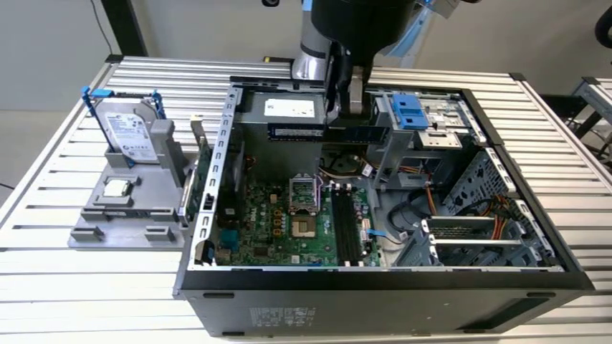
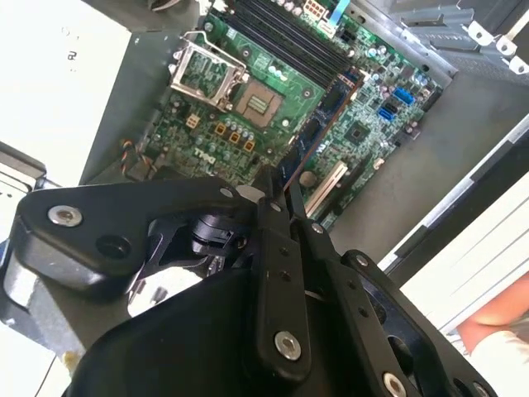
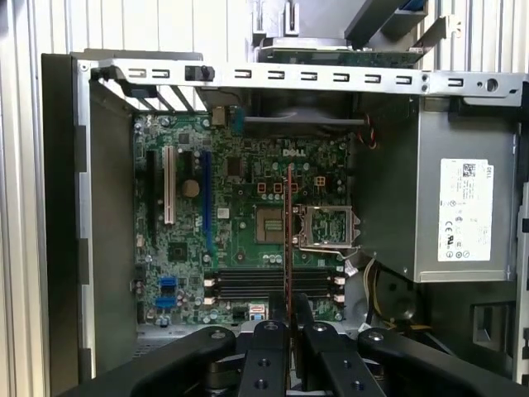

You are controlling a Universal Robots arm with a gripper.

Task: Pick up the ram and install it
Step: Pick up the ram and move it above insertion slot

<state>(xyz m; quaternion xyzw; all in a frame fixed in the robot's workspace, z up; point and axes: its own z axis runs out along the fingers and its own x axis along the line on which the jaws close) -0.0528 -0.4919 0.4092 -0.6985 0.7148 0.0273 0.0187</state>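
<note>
The ram [image 1: 297, 132] is a long, thin, dark board with black chips. It hangs level above the back of the open computer case [image 1: 206, 215], and my gripper [image 1: 346, 118] is shut on it from above. In both wrist views the ram [image 3: 288, 240] [image 2: 318, 132] shows edge-on, sticking out from between the black fingers [image 3: 269, 331] of my gripper [image 3: 288, 318] [image 2: 279, 194]. Below it lies the green motherboard [image 3: 240, 215]. Its black memory slots [image 3: 273, 283] [image 1: 346, 229] [image 2: 281, 37] run crosswise to the ram in the first wrist view.
The CPU socket [image 1: 304, 193] sits beside the memory slots. A grey power supply [image 3: 467, 211] fills one corner of the case and drive cages [image 1: 469, 236] another. Outside the case, on the exterior view's left, a grey stand [image 1: 125, 215] holds a silver hard drive with blue rails [image 1: 129, 129].
</note>
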